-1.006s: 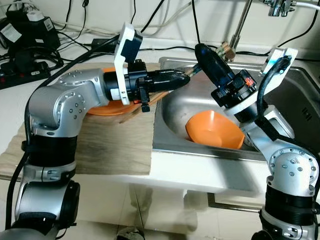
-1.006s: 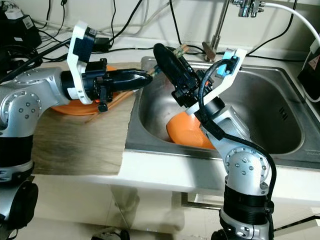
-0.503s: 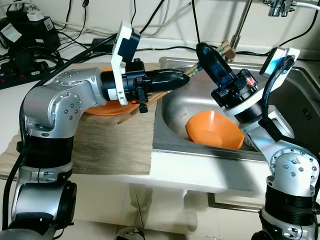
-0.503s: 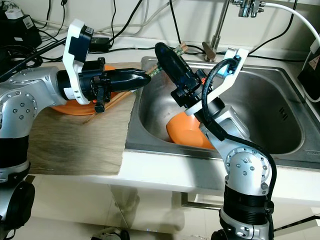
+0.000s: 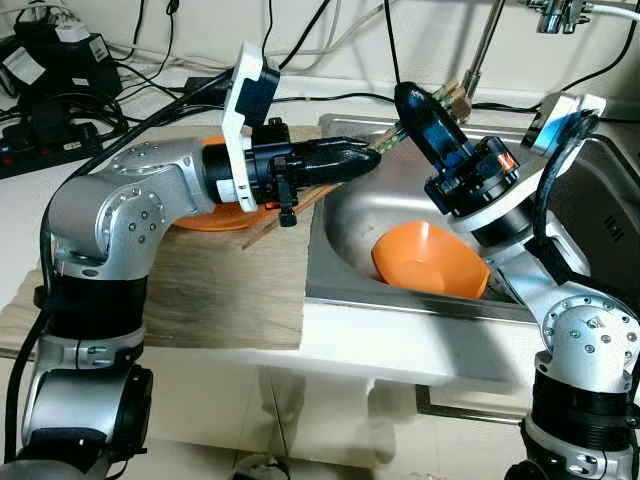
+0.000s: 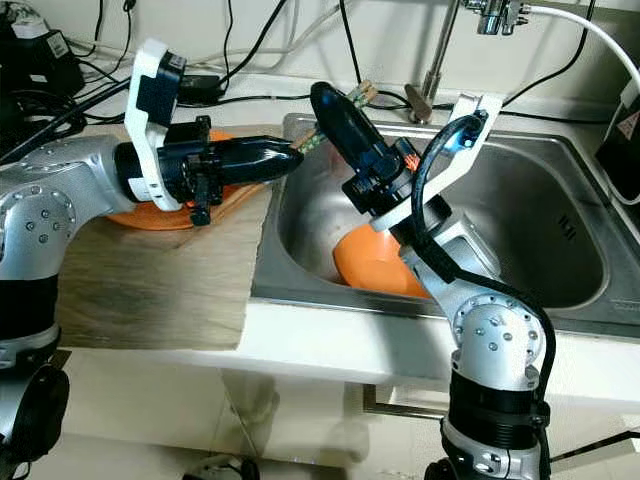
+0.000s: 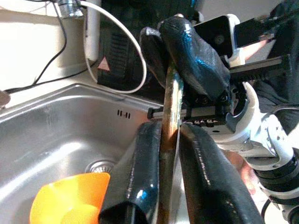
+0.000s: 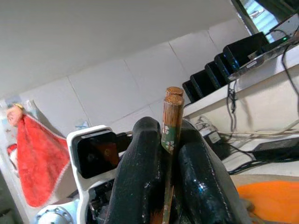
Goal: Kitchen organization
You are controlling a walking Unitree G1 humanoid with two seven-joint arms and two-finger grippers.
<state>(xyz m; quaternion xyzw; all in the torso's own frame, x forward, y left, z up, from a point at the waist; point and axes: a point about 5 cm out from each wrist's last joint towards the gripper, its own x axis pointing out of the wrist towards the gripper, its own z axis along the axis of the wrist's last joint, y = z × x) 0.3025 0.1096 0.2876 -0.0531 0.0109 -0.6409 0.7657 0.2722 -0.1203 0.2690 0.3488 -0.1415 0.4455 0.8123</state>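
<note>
Stainless sink [image 5: 590,190] set in counter [image 5: 200,290], orange bowl [image 5: 430,262] inside. Both grippers pinch one pair of wooden chopsticks [image 5: 388,142] above sink's left rim: left gripper [image 5: 372,155] near the lower part, right gripper [image 5: 408,100] near the top end. Long axis slants up toward back wall. Risk: opposing pulls could snap or drop them.
</note>
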